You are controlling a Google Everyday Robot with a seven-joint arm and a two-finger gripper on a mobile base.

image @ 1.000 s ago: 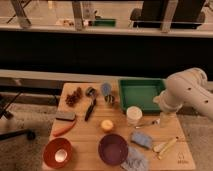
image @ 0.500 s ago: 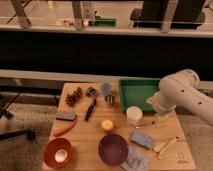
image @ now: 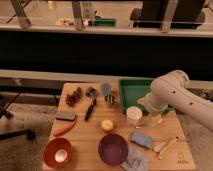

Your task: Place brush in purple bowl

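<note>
Far left: orange-red bowl (image: 57,152) at the front corner of the table (image: 86,137), grey block (image: 65,116) behind it, both distractors. Brush (image: 90,107) lies flat left of centre, head to the back, handle toward the front, untouched. Both sides are free, so a top-down pinch on the handle looks feasible. Purple bowl (image: 113,148) sits front centre, upright and empty, near the handle end, so it's a short carry. White cup (image: 133,115) stands between brush and arm and could get clipped on a low sweep. Gripper (image: 153,119) hovers just right of the cup, by the green tray (image: 134,91), fingers spread wide, holding nothing. Reach to the brush not yet made.
</note>
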